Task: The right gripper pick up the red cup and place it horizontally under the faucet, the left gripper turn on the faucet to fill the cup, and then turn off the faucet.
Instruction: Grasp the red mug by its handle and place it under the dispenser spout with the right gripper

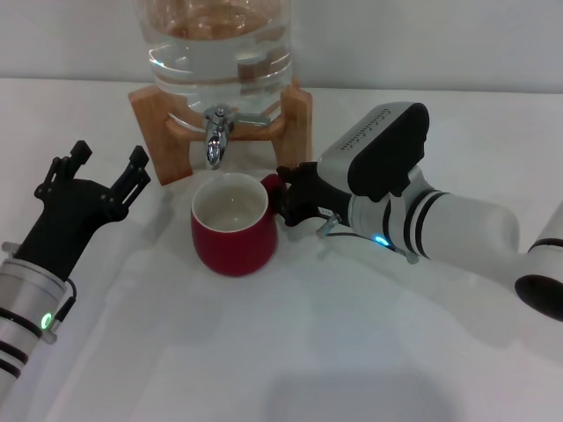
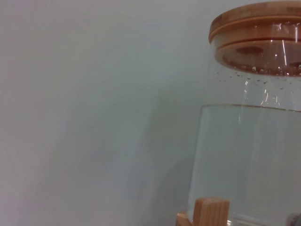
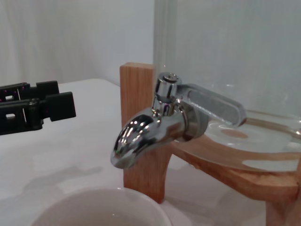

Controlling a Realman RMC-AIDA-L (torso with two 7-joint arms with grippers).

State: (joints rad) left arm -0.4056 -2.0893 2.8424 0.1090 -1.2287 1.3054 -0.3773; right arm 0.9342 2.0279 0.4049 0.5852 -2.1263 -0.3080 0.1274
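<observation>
The red cup (image 1: 233,230) stands upright on the white table with its white inside showing, directly below the spout of the chrome faucet (image 1: 215,132). My right gripper (image 1: 283,199) reaches in from the right and is shut on the cup's loop handle. My left gripper (image 1: 110,163) hovers open to the left of the wooden stand, apart from the faucet. In the right wrist view the faucet (image 3: 155,123) hangs over the cup's rim (image 3: 106,203), its lever lies sideways, and no water runs. The left gripper (image 3: 59,97) shows farther off in that view.
A large glass water jar (image 1: 220,44) rests on a wooden stand (image 1: 157,123) at the back of the table. The left wrist view shows the jar (image 2: 254,150), its bamboo lid and a pale wall.
</observation>
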